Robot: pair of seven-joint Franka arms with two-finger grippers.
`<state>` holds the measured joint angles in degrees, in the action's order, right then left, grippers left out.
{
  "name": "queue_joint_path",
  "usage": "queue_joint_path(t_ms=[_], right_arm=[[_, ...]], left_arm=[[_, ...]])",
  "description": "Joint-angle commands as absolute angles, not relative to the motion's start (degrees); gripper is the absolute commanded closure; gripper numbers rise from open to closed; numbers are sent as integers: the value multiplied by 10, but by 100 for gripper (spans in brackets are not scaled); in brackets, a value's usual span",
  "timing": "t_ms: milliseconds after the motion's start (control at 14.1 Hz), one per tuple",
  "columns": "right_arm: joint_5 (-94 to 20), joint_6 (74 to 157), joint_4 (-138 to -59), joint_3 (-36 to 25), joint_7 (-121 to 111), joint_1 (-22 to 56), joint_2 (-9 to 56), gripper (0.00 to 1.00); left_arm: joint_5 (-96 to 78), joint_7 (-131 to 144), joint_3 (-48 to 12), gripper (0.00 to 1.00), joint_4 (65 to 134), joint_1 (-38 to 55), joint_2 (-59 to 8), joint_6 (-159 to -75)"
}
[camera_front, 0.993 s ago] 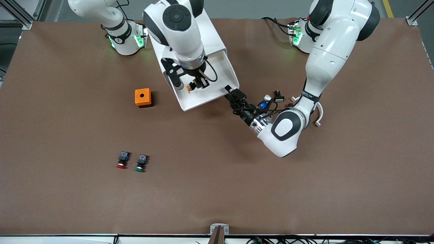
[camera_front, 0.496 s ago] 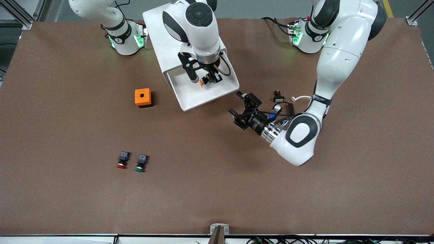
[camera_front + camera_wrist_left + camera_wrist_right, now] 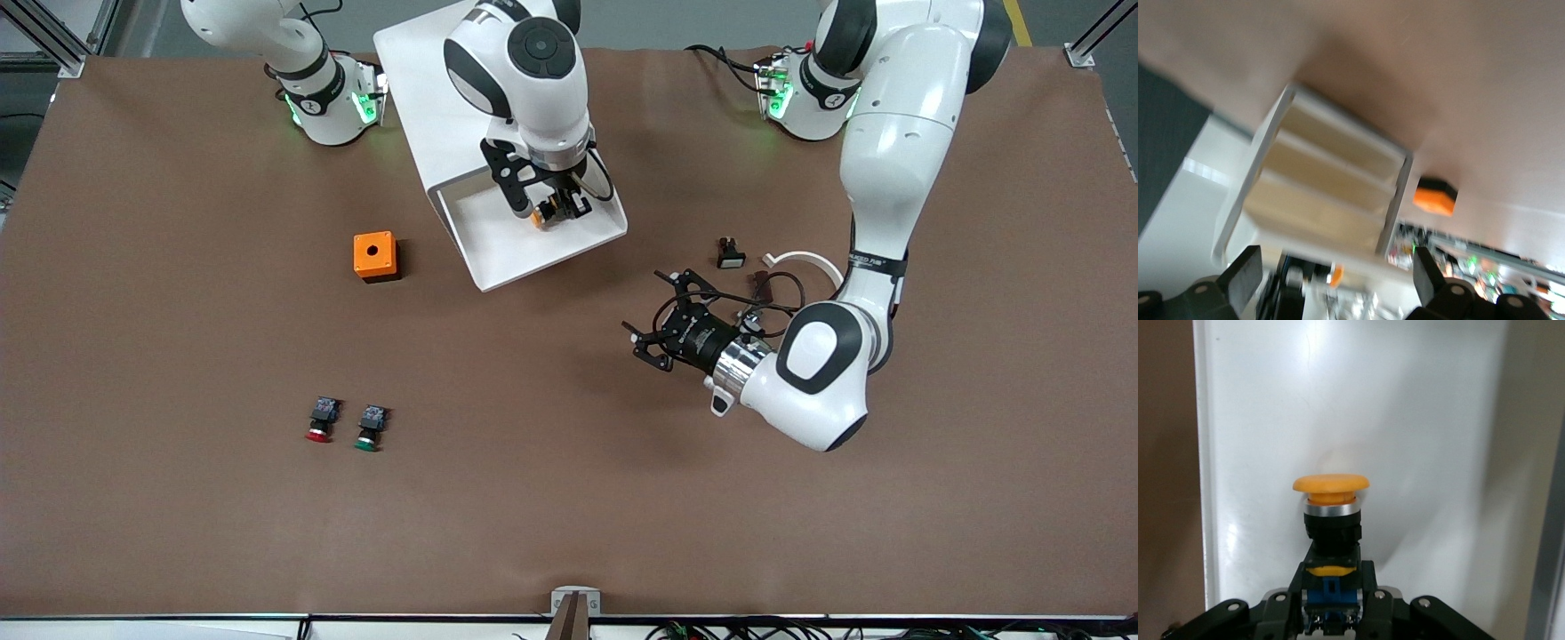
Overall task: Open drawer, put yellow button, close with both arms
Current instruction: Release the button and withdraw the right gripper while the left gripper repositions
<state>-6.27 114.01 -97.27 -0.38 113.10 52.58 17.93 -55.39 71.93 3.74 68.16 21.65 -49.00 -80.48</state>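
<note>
My left fingers [image 3: 660,318] let go and swung off the drawer [image 3: 498,258], spread wide over the worktop [image 3: 178,498]. My right fingers [image 3: 558,212] gripped the yellow button [image 3: 540,217] by its stiff black body over the drawer; it looked light, with a slick cap.

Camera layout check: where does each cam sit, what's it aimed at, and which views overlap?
Front: high across the table, facing both bases; shows both arms, open drawer, left claw open over bare table.
Left wrist: on the left arm, looking at the drawer; own fingertips show.
Right wrist: looks down into the drawer; right claw shut on the yellow button.
Shared: drawer in all three; orange box in front and left wrist.
</note>
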Motion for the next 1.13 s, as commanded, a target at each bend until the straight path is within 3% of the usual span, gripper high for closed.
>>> queue_joint_path(t_ms=[0, 284, 426, 638, 1064], right_arm=[[-55, 1139, -969, -11, 1136, 537, 184, 3], [-56, 1118, -934, -14, 1059, 515, 182, 0], [-61, 1056, -888, -14, 981, 483, 182, 0], [-62, 985, -844, -13, 842, 416, 178, 0], [-54, 906, -843, -16, 499, 258, 150, 0]], left_arm=[[-466, 669, 49, 1, 688, 242, -456, -871], [-390, 632, 48, 1, 687, 248, -442, -950], [-352, 605, 44, 1, 689, 252, -425, -975], [-303, 593, 44, 1, 690, 256, -410, -979], [-233, 592, 45, 1, 691, 277, -384, -980]])
